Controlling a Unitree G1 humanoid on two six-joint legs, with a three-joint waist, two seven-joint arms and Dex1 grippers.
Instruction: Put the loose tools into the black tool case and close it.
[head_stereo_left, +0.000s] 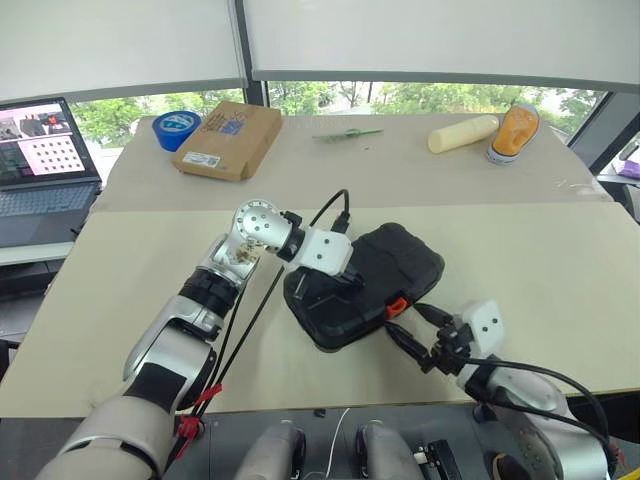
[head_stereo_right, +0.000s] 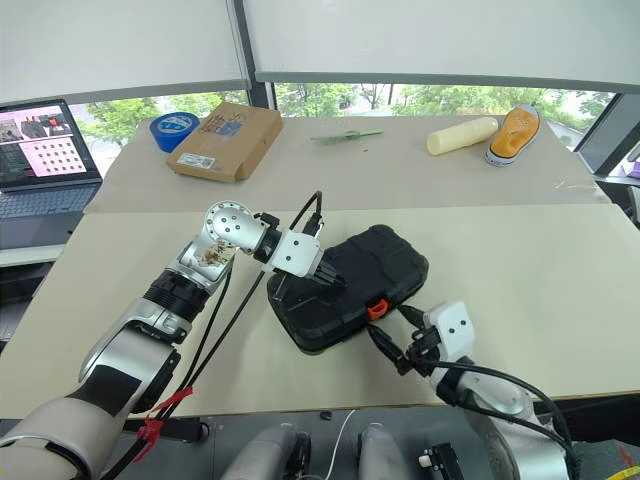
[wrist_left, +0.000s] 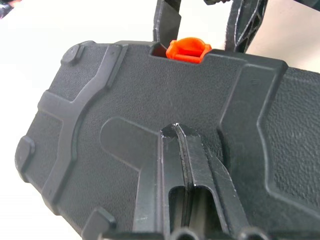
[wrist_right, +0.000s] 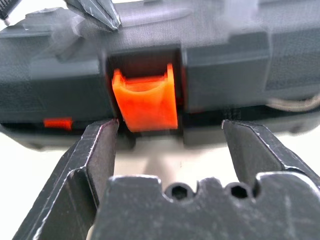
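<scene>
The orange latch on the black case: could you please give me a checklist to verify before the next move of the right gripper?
1. Lid of the black tool case down: ok, it lies closed on the base.
2. Left gripper steadying the lid: ok, its shut fingers press on top of the lid.
3. Right gripper open: ok, jaws stand apart.
4. Right gripper lined up with the orange latch: ok, the latch sits just beyond the gap between its fingers.
5. Latch snapped shut: not ok, its lower edge sticks out from the case.
6. All loose tools inside: cannot tell, the lid hides the recesses.
</scene>
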